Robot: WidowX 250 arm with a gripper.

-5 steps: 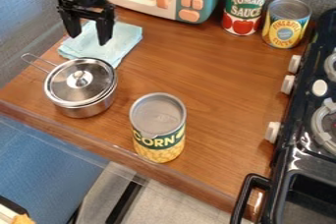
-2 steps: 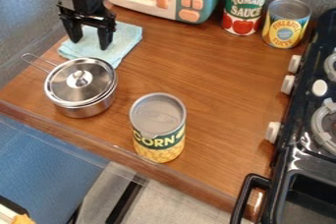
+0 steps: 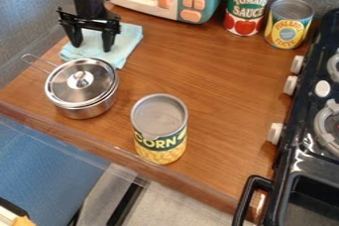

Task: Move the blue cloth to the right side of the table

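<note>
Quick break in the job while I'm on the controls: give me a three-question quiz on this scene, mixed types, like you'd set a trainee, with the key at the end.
1. True or false: the gripper has its fingers apart, over the blue cloth.

2. Multiple choice: which of these is nearest to the blue cloth?
A) the red can
B) the lidded steel pot
C) the black oven handle

3. Fill in the blank: the cloth is meant to go to the right side of the table, the side where the black ____ stands.

Key: 1 true; 2 B; 3 stove
</note>
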